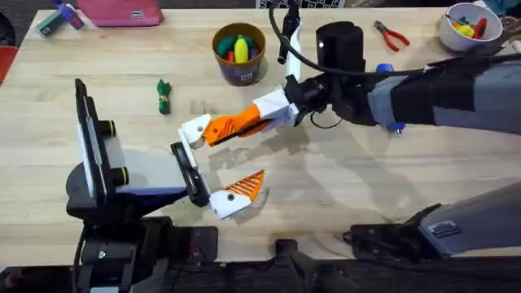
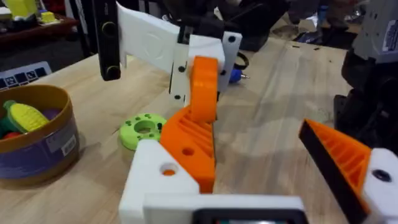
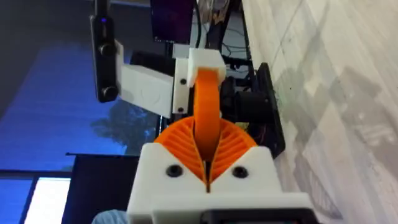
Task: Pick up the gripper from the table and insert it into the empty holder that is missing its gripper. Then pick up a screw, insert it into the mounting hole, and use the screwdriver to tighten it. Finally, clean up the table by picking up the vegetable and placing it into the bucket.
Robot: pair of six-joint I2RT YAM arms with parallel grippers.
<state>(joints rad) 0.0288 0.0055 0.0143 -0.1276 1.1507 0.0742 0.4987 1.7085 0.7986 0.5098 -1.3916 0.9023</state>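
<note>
The right arm covers a good deal of the bench to the right of the bucket [image 1: 238, 53]. Of the screwdriver [image 1: 396, 127], a blue stub pokes out from under that arm, and its thin metal tip can be made out in the left wrist view. The screws are too small to find.

The right claw [image 1: 244, 124] reaches in from the right, to a spot nearer the arms' bases than the bucket. It is clenched on the loose orange gripper [image 3: 208, 106]. In the right wrist view that piece shows edge-on as a thin strip pinched between the two ribbed pads. Its far end meets the bare white holder [image 1: 194, 130], and much of its length is hidden by the pads.

The left wrist view shows the orange piece lying along the holder and touching it. Whether it is fully seated cannot be told.

The left claw [image 1: 218, 163] is spread wide. The holder is its finger closer to the bucket. Its other finger [image 1: 238, 195], which carries an orange pad, stands well apart toward the bases.

The vegetable [image 1: 164, 96] lies on the bench left of the bucket, apart from both claws. Colourful toys already sit in the bucket.
</note>
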